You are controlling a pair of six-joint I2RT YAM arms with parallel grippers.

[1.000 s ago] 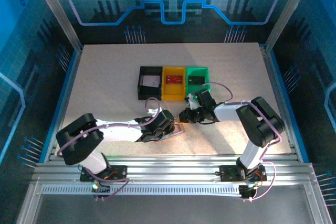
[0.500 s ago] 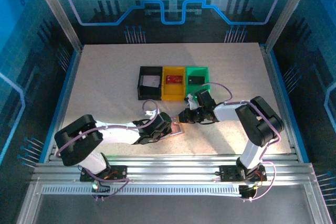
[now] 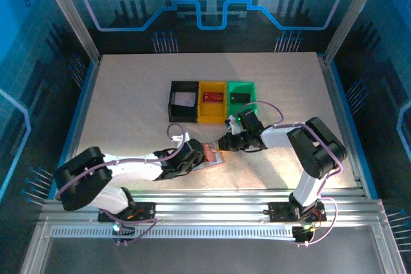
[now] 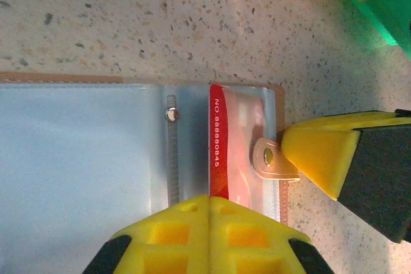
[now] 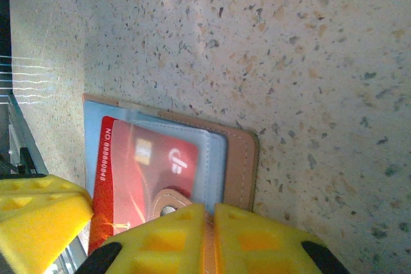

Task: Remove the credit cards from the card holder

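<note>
Card holder [image 3: 213,156] lies open on the table [image 3: 128,94] btwn your two grippers, near the front edge, red card [image 4: 234,139] in its clear pocket. Your right gripper [image 5: 209,219] is clamped on the snap tab [image 4: 273,158]. Your left gripper [image 4: 209,206] has pads pressed together at the inner edge of that card; can't tell what they pinch. Yellow bin [image 3: 212,115] stands just behind.

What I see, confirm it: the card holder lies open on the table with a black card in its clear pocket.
Wrong in one respect: the card in the clear pocket is red, not black, as the left wrist view shows. Otherwise right: the card holder does lie open on the table.
</note>
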